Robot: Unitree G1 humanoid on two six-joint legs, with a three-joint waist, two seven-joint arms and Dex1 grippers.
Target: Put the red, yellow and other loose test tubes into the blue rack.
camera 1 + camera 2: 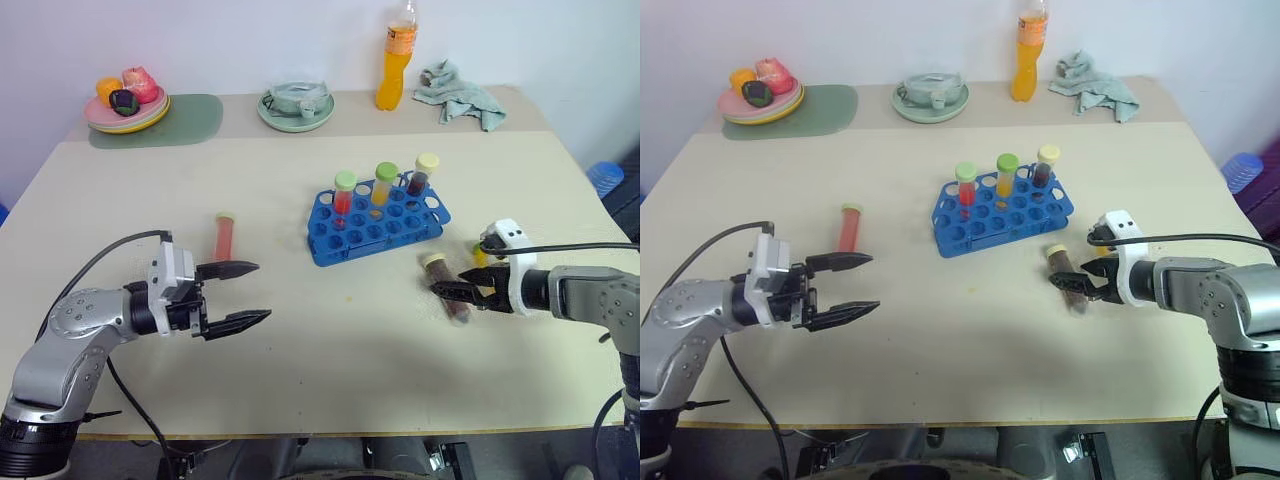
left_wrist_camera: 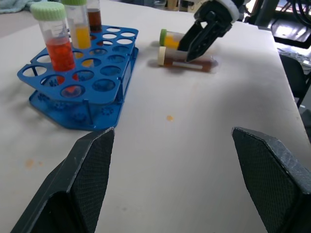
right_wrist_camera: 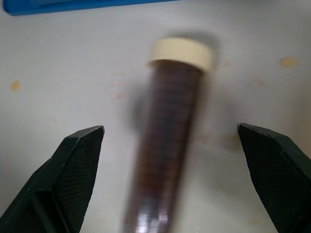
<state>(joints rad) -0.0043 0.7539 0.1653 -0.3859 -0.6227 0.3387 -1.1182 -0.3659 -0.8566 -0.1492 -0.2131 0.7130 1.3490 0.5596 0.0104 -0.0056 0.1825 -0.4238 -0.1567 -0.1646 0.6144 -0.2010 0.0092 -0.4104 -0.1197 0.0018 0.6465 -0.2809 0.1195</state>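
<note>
Table: pale beige top [image 1: 300, 330] carrying all items listed below.
Blue rack: the blue rack [image 1: 376, 226] stands just past the table's centre, slightly toward the robot's right.
Tubes in rack: three capped tubes stand upright along the rack's far row: a red one with a pale green cap [image 1: 344, 194], an orange-yellow one with a green cap [image 1: 385, 184], and a dark one with a pale yellow cap [image 1: 423, 173].
Loose red tube: a red tube [image 1: 224, 236] lies flat on the table, left of the rack and well apart from it, just beyond the left gripper.
Loose brown tube: a dark brown tube with a pale yellow cap [image 3: 171, 131] lies flat just in front of the rack's right end, cap toward the rack.
Loose yellow tube: a yellow tube with a green cap [image 2: 171, 39] lies flat just beside the brown tube, on its far side in the left wrist view, partly hidden by the right gripper.
Left gripper: the left gripper [image 1: 232, 294] hovers above the table, pointing toward the robot's right; fingers spread wide, nothing between them.
Right gripper: the right gripper [image 1: 462, 290] points down at the brown tube; fingers wide apart on either side of the tube's body, with clear table between each finger and the tube. No grip.
Far edge: a plate of toy food [image 1: 127, 98] on a green mat [image 1: 190, 118], a pale green cup and saucer [image 1: 296, 103], an orange drink bottle [image 1: 397, 60] and a crumpled cloth [image 1: 460, 95].
</note>
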